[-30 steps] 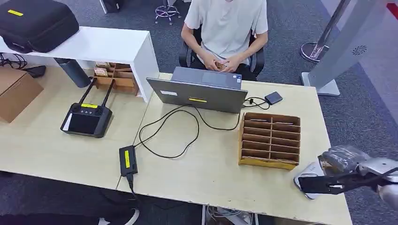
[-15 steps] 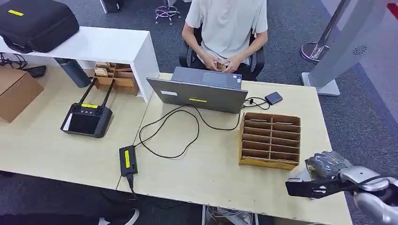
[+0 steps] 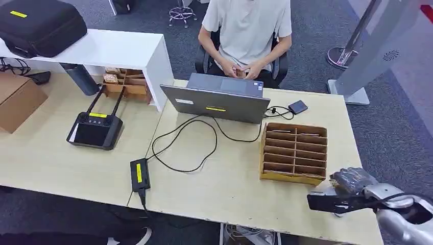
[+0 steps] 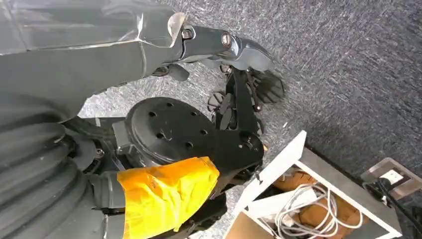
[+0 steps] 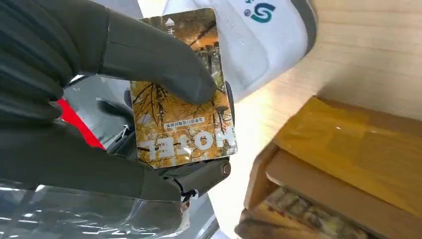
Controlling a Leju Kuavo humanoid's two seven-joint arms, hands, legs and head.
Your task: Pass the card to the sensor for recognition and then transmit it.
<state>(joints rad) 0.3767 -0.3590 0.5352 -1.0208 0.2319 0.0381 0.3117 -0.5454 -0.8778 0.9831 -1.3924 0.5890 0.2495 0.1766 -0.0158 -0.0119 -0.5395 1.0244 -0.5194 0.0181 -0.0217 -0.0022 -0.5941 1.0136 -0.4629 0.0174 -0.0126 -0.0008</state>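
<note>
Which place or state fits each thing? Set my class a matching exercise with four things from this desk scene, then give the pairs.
Things:
1. card
2. laptop
3. black case
4. cardboard organiser

Places or states:
A. on the white shelf
B. pinched in the right hand
C. beside the white sensor, near the desk's right end
D. open in front of the seated person

Pairs: 1-B, 2-D, 3-A, 4-C
</note>
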